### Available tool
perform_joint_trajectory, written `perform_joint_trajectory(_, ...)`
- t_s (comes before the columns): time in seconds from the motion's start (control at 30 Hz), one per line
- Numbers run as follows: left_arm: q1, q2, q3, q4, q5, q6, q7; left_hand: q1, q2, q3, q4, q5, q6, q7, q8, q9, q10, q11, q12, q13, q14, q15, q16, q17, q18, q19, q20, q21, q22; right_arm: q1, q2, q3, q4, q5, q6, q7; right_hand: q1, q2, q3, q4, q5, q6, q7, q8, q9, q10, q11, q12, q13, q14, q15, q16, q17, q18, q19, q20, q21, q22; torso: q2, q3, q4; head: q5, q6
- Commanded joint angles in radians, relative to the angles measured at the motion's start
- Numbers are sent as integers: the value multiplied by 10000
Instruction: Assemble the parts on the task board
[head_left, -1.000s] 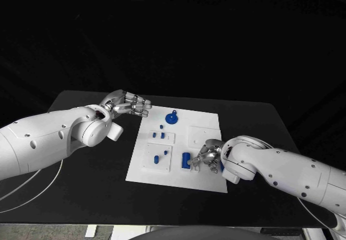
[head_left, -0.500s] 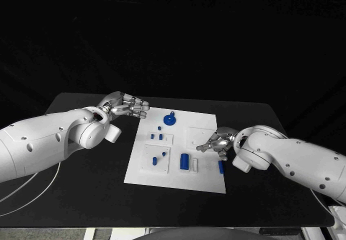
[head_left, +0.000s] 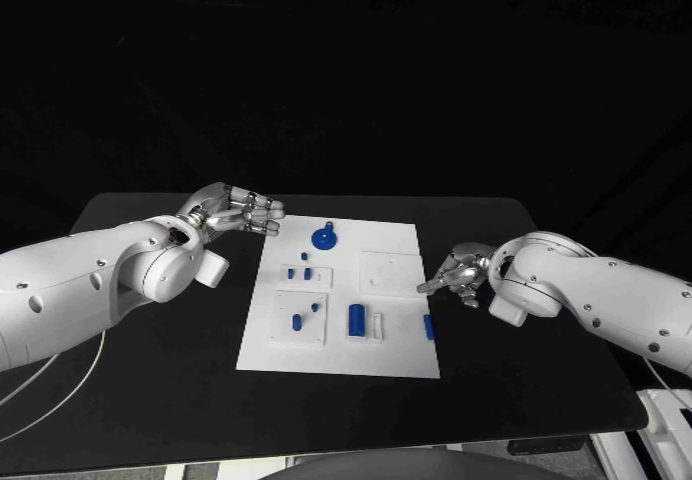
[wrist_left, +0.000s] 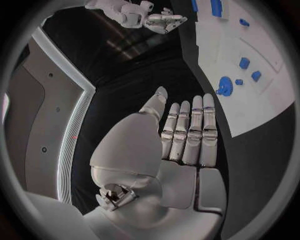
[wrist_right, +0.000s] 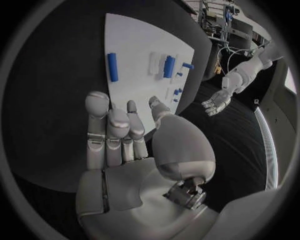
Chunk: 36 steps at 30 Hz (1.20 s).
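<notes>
On the task board (head_left: 397, 345), small blue peg (head_left: 428, 325) lies loose (light, rigid, slippery); pinch mid-length; right hand (head_left: 459, 273) and left hand (head_left: 235, 211) both empty, fingers apart.

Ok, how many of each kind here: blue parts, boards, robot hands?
Blue parts: 8
Board: 1
Robot hands: 2, the left robot hand and the right robot hand
Total: 11

A black table (head_left: 159, 350) spans the scene against a dark backdrop, with thin white cables (head_left: 58, 385) trailing across its left side.
</notes>
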Motion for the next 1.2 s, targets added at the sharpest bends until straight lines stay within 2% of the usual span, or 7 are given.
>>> perform_joint_trajectory(0.03,-27,28,-3,-2,113,-32,191,-106,24,6,50,-23,-61,4,-8,-2,-24,-30,12,0,-17,-29,-3,11,6,22,78,38,-9,-119,-29,-5,-48,-740,925,-606,-6,-144,85,31,-51,-91,-5,0,-13,-67,8,-59,-34,4,75,-78,-24,83,451,85,-63,-23,-35,33,-39,-50,-24)
perform_joint_trajectory(0.23,-79,52,-16,-20,120,4,144,-44,51,-1,42,-8,-63,4,-6,-1,-29,-31,13,0,-20,-30,-3,10,7,24,74,35,-19,-434,57,-3,-103,-866,1123,-944,-52,-169,77,63,-142,-155,18,-1,-21,-108,31,-92,-61,-1,105,-99,-38,72,433,111,-147,-56,-35,84,-27,-65,-49)
perform_joint_trajectory(0.4,-103,51,-33,-26,121,30,129,-44,51,-1,42,-8,-63,4,-6,-1,-29,-31,13,0,-20,-30,-3,10,7,24,74,35,-19,-608,134,-4,-144,-897,1217,-1135,-134,-329,167,401,-297,-213,27,2,9,-145,39,-88,-90,1,123,-125,-51,73,436,131,-234,-65,-29,90,0,-70,-67)
perform_joint_trajectory(0.63,-117,46,-50,-29,121,63,122,-58,56,-18,54,-11,-65,6,-7,-2,-29,-31,13,0,-25,-27,-4,9,4,23,77,34,-26,-779,255,-4,-225,-923,1211,-1208,-190,-434,-14,892,-334,-239,27,5,56,-152,44,-73,-109,7,120,-129,-45,71,440,128,-264,-41,-31,62,-13,-59,-87)
perform_joint_trajectory(0.9,-122,47,-60,-32,121,99,106,-68,58,-42,69,-17,-72,6,-7,-1,-37,-28,13,0,-28,-26,-3,9,4,22,79,31,-35,-958,473,-4,-280,-940,920,-1116,-123,-440,-109,1001,-315,-242,22,6,75,-137,40,-46,-102,7,120,-127,-36,76,446,127,-281,-39,-38,56,-8,-16,-101)
perform_joint_trajectory(1.07,-124,40,-64,-30,121,116,96,-68,58,-42,69,-17,-72,6,-7,-1,-37,-28,13,0,-28,-26,-3,9,4,22,79,31,-35,-1004,576,-5,-426,-995,769,-1118,28,-65,91,544,-338,-181,24,-1,63,-125,36,-21,-90,9,111,-112,-22,70,449,122,-246,-13,-38,46,-13,-6,-103)
perform_joint_trajectory(1.2,-124,38,-65,-28,121,129,86,-68,58,-42,69,-17,-72,6,-7,-1,-37,-28,13,0,-28,-26,-3,9,4,22,79,31,-35,-1037,653,-6,-502,-1020,705,-1112,209,29,1192,87,-746,-119,-11,-6,7,-118,16,-17,-89,10,97,-110,-18,53,448,108,-236,-5,-40,46,-17,13,-106)
